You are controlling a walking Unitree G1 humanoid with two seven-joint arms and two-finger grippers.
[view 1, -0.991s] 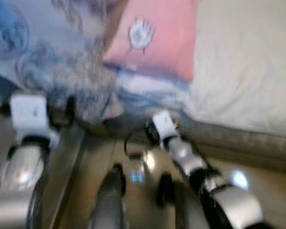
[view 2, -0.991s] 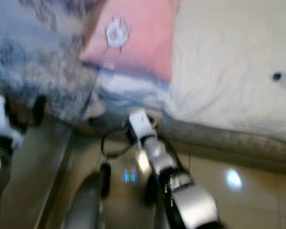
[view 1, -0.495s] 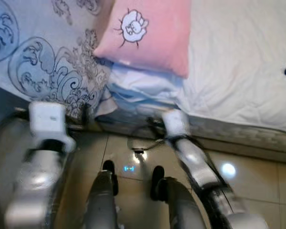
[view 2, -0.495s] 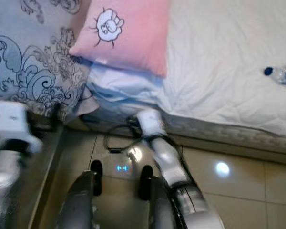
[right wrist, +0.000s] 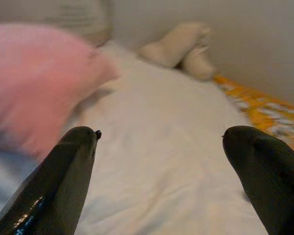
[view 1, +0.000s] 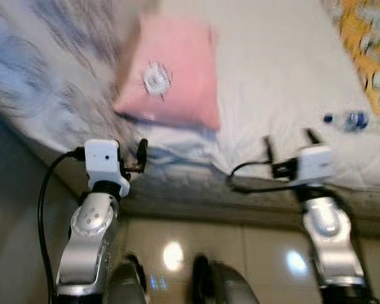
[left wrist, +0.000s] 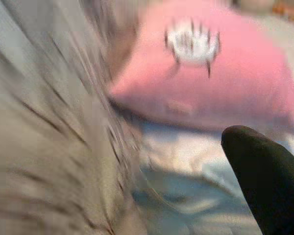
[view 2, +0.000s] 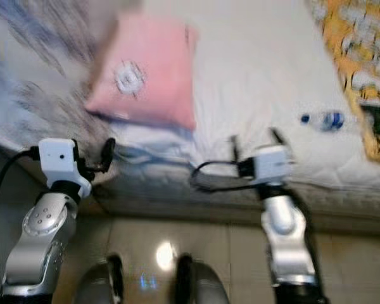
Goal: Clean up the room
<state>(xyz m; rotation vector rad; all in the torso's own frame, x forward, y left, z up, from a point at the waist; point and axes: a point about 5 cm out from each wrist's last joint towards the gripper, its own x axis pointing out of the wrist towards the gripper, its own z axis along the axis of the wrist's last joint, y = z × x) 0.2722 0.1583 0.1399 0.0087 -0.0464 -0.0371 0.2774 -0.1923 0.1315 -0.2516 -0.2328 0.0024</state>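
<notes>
A bed with a white quilt (view 1: 272, 82) lies in front of me. On it rests a pink pillow (view 1: 171, 82) with a white emblem, next to a grey patterned blanket (view 1: 50, 82). A small water bottle (view 1: 348, 119) lies on the quilt at the far right. My right gripper (view 1: 289, 142) is open and empty at the mattress edge, pointing over the quilt, with the bottle ahead and to its right. My left gripper (view 1: 130, 155) is raised at the mattress edge just below the pink pillow (left wrist: 210, 83). All views are blurred.
A yellow patterned cloth (view 1: 370, 44) covers the bed's far right. Cream cushions (right wrist: 186, 46) lie at the far end by the wall. Glossy tiled floor (view 1: 240, 247) runs along the bed, with my legs (view 1: 202, 285) on it. A black cable (view 1: 247, 177) loops from the right wrist.
The right arm has come up from hanging beside the bed to the mattress edge and has swung to the right. The camera has shifted, bringing the bottle and yellow cloth closer in.
</notes>
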